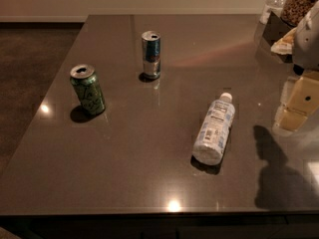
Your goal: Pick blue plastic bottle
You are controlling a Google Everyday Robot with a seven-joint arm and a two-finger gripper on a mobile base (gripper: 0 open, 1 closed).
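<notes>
The blue plastic bottle [214, 129] lay on its side on the dark table [139, 168], right of the middle. Its white cap pointed toward the far edge. The gripper [295, 108] hung at the right edge of the view, near the bottle but not touching it. The gripper was open.

A few things could go wrong. The bottle was round and lying down, so a bump from the side would likely make it roll away. The table looked smooth and shiny, so the bottle could slide too. If the gripper squeezed too near the cap or the bottom end, the bottle might tip and slip out.

A green can [88, 89] stood far off to the left, and a blue-and-silver can [151, 55] stood farther back. Both were well apart from the bottle. Some jars [294, 4] sat in the far right corner. Nothing stood between the gripper and the bottle.
</notes>
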